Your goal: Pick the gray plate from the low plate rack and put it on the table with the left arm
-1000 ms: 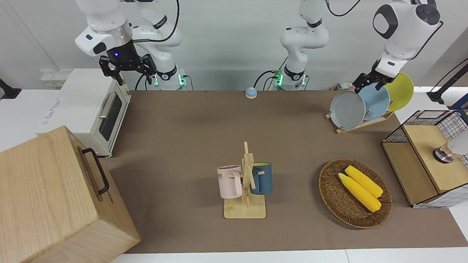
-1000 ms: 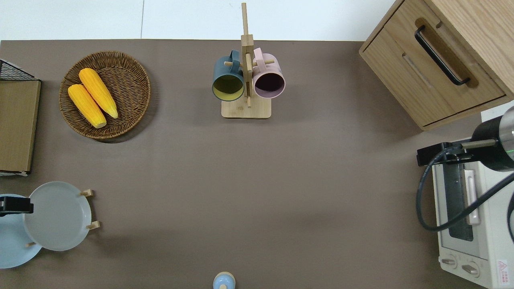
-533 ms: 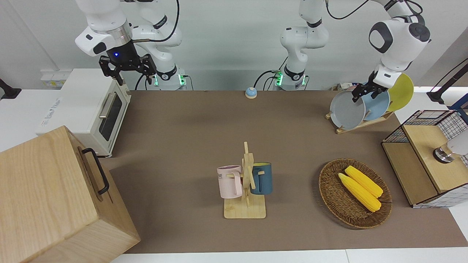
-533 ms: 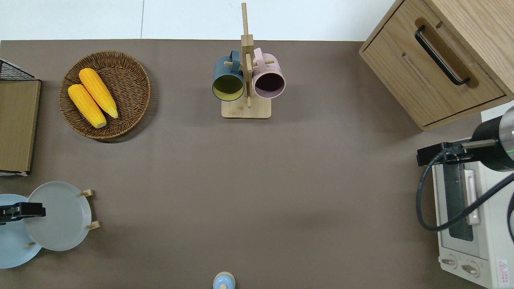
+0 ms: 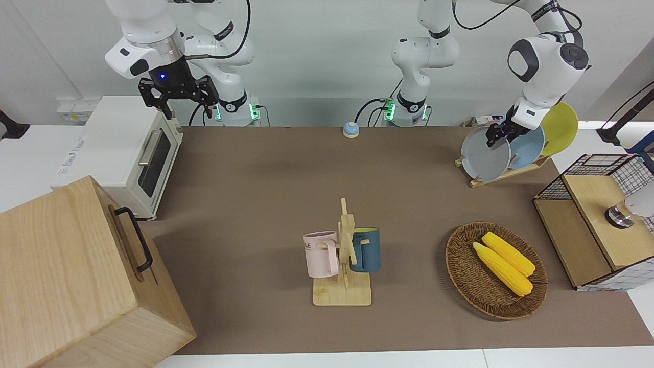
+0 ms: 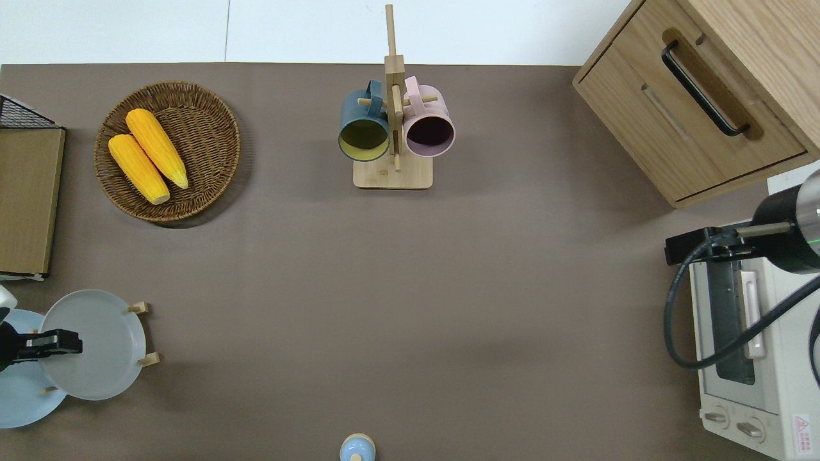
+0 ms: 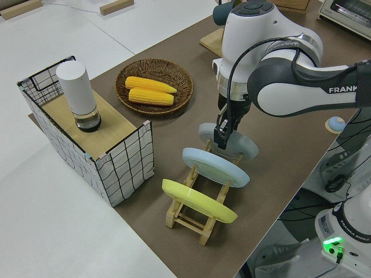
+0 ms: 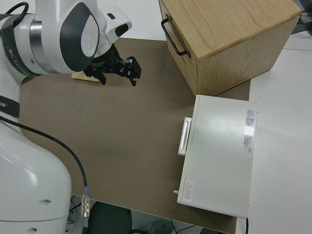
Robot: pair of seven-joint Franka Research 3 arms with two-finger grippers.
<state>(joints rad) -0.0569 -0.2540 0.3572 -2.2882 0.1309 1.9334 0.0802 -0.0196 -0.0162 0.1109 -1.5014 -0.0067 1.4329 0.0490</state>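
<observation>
We find the gray plate (image 5: 484, 153) standing tilted in the low plate rack (image 5: 503, 174) at the upper right of the front view — the slot nearest the robots' bases, the light blue plate (image 5: 526, 145) beside it. Our left gripper (image 5: 498, 135) sits at that plate's top rim; its fingers are apart; whether they are closing we cannot tell. The right arm (image 5: 153, 46) is parked — fingers apart.

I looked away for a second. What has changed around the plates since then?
The left claw has come down from over the blue plate onto the gray plate's upper rim. All three plates stay in the rack; the right arm stays parked.
</observation>
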